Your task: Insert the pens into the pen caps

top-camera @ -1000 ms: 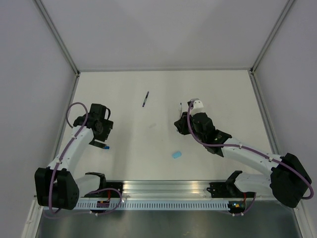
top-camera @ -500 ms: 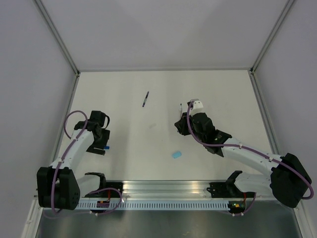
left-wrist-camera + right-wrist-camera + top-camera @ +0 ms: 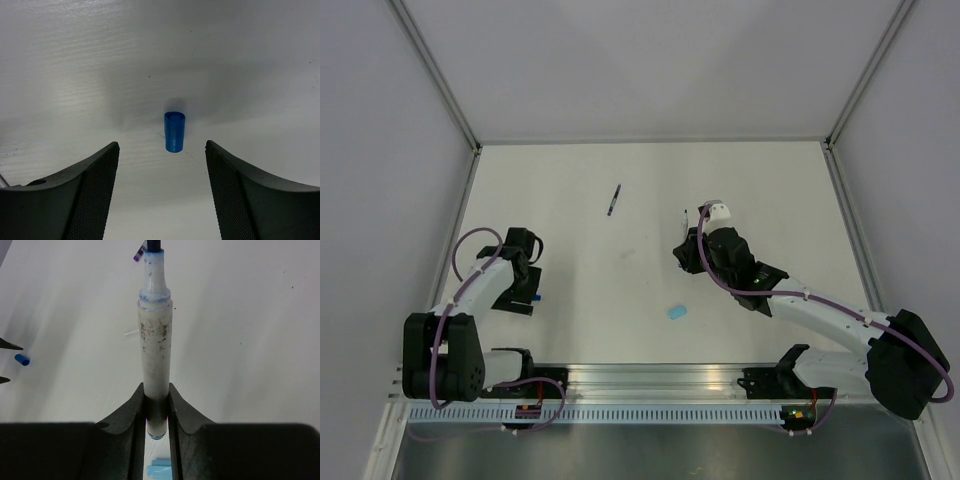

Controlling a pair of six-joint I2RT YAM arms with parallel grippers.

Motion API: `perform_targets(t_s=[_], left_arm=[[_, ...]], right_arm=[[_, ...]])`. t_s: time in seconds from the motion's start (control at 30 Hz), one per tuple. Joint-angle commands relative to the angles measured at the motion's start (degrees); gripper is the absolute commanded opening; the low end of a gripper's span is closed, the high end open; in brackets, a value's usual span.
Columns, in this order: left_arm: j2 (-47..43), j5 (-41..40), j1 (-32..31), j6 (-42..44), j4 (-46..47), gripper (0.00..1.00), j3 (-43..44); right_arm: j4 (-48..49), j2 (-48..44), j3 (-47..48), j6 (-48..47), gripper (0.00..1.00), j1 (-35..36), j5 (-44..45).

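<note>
My left gripper [image 3: 524,292] [image 3: 161,145] is open and low over the table. A small deep-blue cap [image 3: 174,131] [image 3: 536,298] lies just ahead of its fingertips, centred on the gap and touching neither finger. My right gripper [image 3: 685,237] [image 3: 156,386] is shut on the white pen with a blue tip [image 3: 155,340] [image 3: 684,215], gripping it near the rear end. The dark pen [image 3: 614,199] lies on the table at the far middle. A pale light-blue cap [image 3: 676,312] [image 3: 160,471] lies on the table near the right gripper.
The white tabletop [image 3: 770,180] is walled by grey panels on three sides. A metal rail [image 3: 650,378] runs along the near edge by the arm bases. The deep-blue cap also shows at the left edge of the right wrist view [image 3: 21,359].
My left arm has drawn back toward the near left and lowered its open gripper behind the deep-blue cap. The right arm and its pen have not moved.
</note>
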Motion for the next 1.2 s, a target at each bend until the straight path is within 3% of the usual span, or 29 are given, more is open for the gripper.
perform_targets(t_s=[0.0,0.63,0.93,0.97,1.1,1.17], left_arm=[[1.79,0.15,0.43,-1.06,2.66,0.74,-0.64],[8.12,-0.28,1.22,-1.77,4.07,0.55,-1.25],[8.83,-2.04,1.49,0.86,3.37,0.18,0.41],[8.22,-1.95,1.49,2.52,3.11,0.03,1.55],[2.78,3.56,1.40,11.39,7.65,0.02,2.70],[-0.73,6.99,0.96,18.49,14.83,0.02,1.83]], right_arm=[[0.85,-1.56,2.21,0.20,0.00,0.10,-0.09],[0.59,-1.65,2.30,0.11,0.00,0.11,0.17],[0.41,-1.48,2.30,0.03,0.00,0.11,-0.09],[0.50,-1.39,2.47,0.20,0.00,0.11,-0.27],[1.82,-0.51,2.21,0.29,0.00,0.11,-3.60],[3.92,-0.25,1.68,0.03,0.00,0.11,-7.36]])
